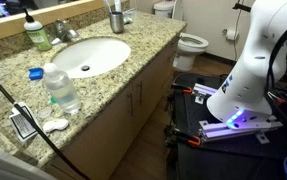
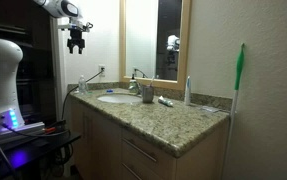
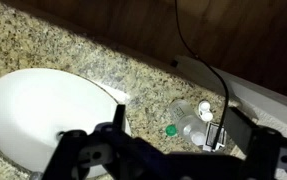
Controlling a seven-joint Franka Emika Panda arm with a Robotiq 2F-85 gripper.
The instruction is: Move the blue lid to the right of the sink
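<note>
Blue lid [image 1: 35, 73] is a small, flat, round, green cap. It lies on the speckled granite counter [image 1: 133, 55], well below the gripper [image 2: 76, 44], just beside the rim of the sink [image 1: 88, 55] and near the clear bottle [image 1: 61, 88]. In the wrist view it shows as a small green dot between the spread fingers [image 3: 115, 128]. The gripper hangs high over the counter, jaws wide apart, holding nothing. Print on the bottle is too small to read.

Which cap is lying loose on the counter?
The blue lid. It lies flat by itself on the granite countertop, beside the clear bottle. The bottle's own pale cap sits on its neck.
</note>
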